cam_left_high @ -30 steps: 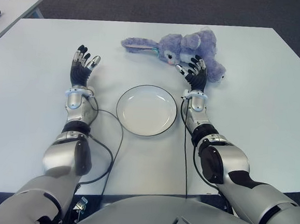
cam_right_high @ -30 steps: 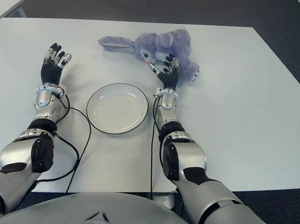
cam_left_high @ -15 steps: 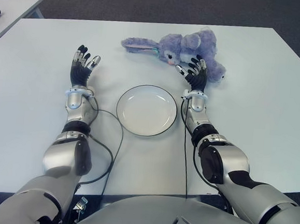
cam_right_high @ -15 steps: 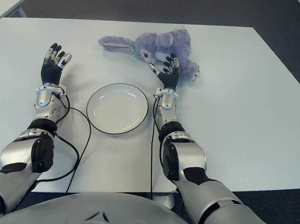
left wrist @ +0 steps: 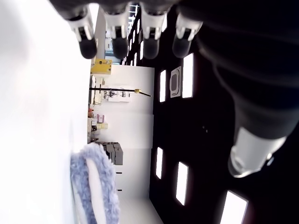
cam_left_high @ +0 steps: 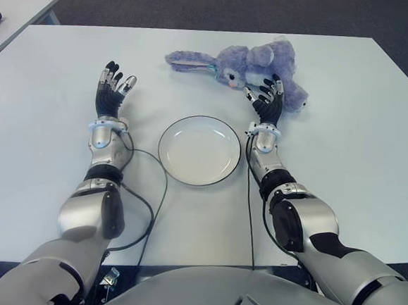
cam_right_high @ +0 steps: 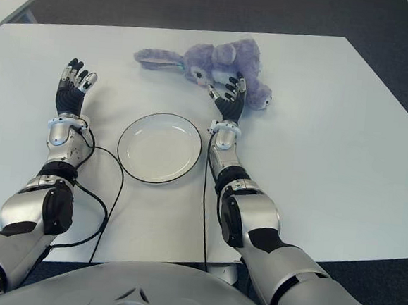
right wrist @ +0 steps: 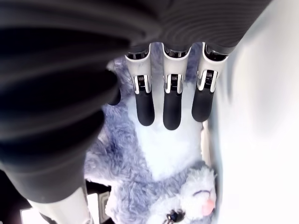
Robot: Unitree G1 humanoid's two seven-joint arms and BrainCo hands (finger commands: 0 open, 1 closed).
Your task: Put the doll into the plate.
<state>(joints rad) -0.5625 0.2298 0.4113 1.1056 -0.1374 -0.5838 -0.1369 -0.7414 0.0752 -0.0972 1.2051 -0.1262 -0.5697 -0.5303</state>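
A purple plush rabbit doll lies on its side at the far middle of the white table, long ears stretched to the left. A white plate with a dark rim sits in front of it, nothing in it. My right hand is raised just before the doll's body, fingers spread and holding nothing; the right wrist view shows its fingertips close over the doll's fur. My left hand stays idle, open, to the left of the plate.
Black cables trail from both wrists across the table toward its near edge. A second table's corner shows at the far left. Dark carpet lies beyond the table's far edge.
My right hand has barely moved, still just before the doll's body. The doll, the plate and my left hand have not moved.
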